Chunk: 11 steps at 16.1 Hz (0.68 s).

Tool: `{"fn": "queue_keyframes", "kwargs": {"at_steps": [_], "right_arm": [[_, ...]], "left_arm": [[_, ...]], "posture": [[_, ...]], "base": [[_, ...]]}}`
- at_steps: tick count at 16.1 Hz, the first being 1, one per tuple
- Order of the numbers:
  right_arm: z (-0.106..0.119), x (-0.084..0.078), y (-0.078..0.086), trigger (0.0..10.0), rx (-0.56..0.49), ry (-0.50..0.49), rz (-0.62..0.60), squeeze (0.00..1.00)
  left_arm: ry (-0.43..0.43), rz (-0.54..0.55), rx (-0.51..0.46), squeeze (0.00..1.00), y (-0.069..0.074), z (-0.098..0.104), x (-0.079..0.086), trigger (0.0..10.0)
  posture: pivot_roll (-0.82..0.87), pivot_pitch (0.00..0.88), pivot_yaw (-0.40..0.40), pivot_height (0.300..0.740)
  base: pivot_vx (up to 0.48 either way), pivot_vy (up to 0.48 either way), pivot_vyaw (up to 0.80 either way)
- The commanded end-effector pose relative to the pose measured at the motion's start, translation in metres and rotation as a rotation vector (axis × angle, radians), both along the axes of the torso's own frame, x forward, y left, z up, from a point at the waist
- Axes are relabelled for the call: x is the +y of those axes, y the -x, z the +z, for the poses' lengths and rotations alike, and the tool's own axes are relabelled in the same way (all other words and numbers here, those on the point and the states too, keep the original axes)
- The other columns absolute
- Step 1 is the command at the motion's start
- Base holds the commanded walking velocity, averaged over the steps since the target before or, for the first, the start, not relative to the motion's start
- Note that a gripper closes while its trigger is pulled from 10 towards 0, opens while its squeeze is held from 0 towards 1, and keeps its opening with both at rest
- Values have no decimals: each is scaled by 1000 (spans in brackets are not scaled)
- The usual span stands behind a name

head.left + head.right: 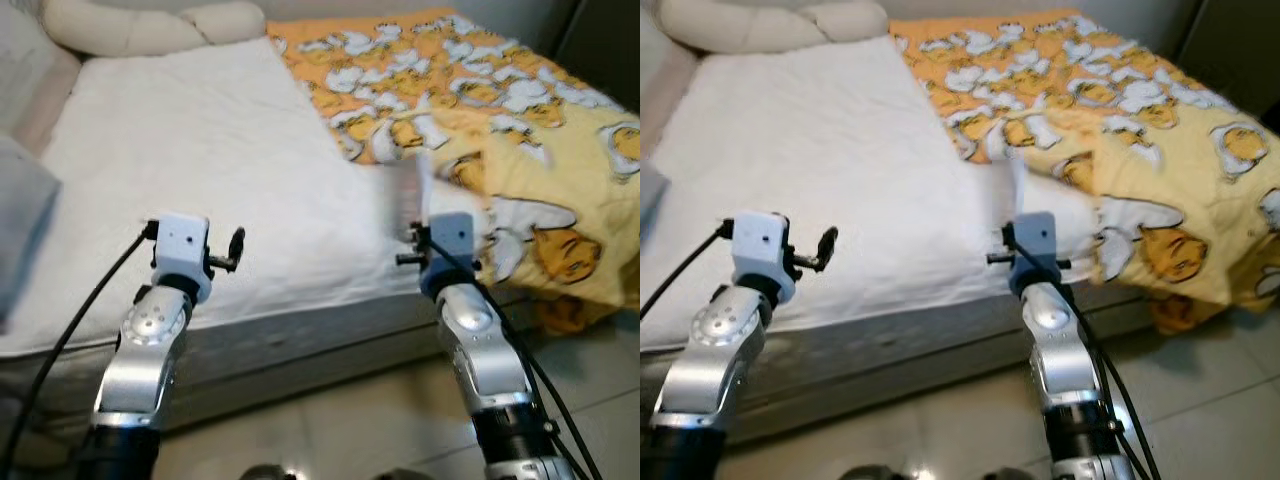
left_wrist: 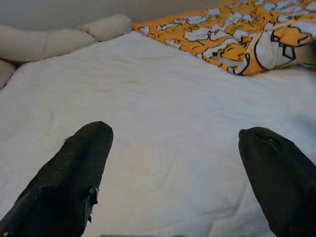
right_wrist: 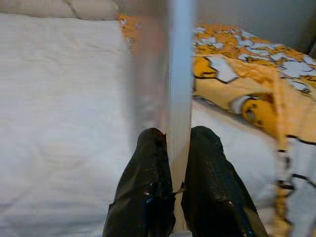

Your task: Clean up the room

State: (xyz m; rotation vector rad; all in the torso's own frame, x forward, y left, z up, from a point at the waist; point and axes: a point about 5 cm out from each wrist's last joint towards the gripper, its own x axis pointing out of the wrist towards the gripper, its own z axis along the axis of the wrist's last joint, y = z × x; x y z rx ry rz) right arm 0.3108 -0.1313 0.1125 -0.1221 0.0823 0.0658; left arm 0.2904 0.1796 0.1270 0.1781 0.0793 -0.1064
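Observation:
Before me is a bed with a white sheet [image 1: 200,150], and a yellow and orange cartoon-print blanket [image 1: 500,100] is crumpled over its right side. My right gripper [image 3: 178,136] is shut on a book that stands up from its fingers. That book shows as a blur [image 1: 405,190] at the bed's front edge beside the blanket. My left gripper [image 2: 175,138] is open and hovers over the bare white sheet near the front left, with nothing between its fingers.
Cream pillows [image 1: 140,25] lie along the head of the bed at the back left. A grey cloth shape [image 1: 20,220] sits at the far left edge. The blanket hangs over the bed's right front corner toward the tiled floor [image 1: 330,430].

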Motion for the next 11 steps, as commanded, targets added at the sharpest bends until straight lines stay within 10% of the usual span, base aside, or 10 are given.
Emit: {"fn": "queue_keyframes", "kwargs": {"at_steps": [1,11], "right_arm": [[12,-6,-3,10000,-59,-1,-15,0],[11,-4,-8,10000,-47,41,-16,0]], "left_arm": [[0,-24,-8,416,-1,2,-8,10000],[21,-10,-43,404,-6,9,-8,10000]], "posture": [[22,0,29,740],[26,0,32,740]], "base": [[0,480,0],[0,96,0]]}}
